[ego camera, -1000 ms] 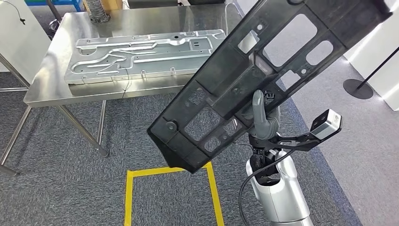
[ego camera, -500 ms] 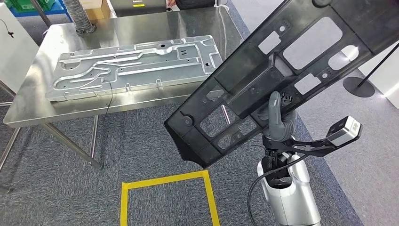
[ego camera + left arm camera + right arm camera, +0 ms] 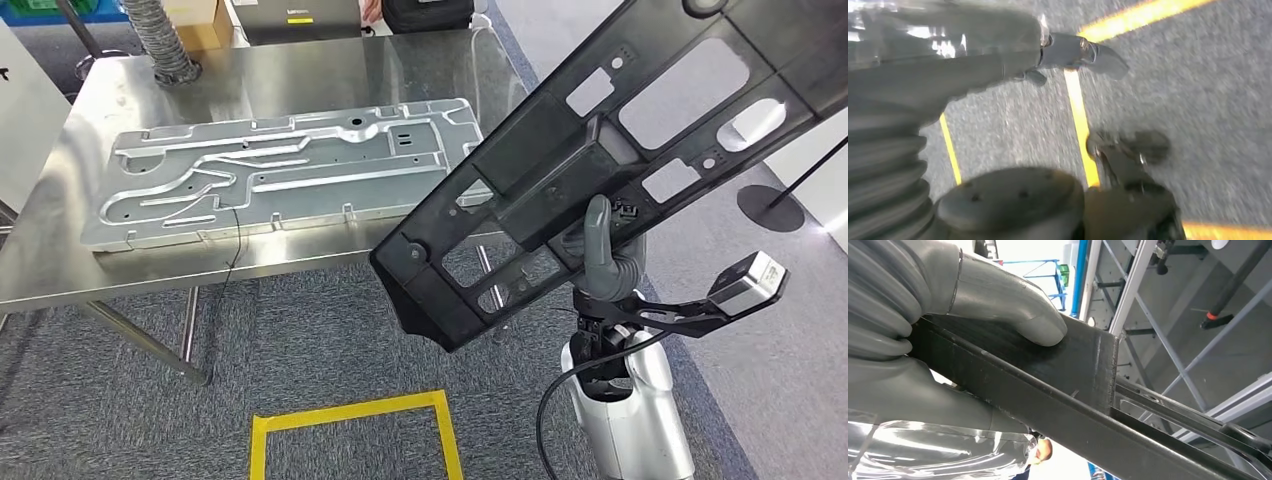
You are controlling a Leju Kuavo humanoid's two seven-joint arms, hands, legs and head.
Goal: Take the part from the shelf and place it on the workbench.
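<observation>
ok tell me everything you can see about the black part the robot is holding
The black part is a long, flat panel, matte and plastic-looking, with rectangular and rounded cutouts, raised ribs and small holes. It is held in the air, tilted diagonally, its low end over the workbench's front edge and its high end running out of frame. The right hand grips it near the middle, thumb pressed on a flat face. It touches nothing else.

Blurred frame. Left hand (image 3: 998,65) enters beside its grey ribbed cover (image 3: 883,165), fingers (image 3: 1083,52) extended and apart, holding nothing, hanging above grey carpet floor (image 3: 1208,90). Yellow tape lines (image 3: 1079,120) cross the carpet, one passing under the fingers, another at the frame edge.
</observation>
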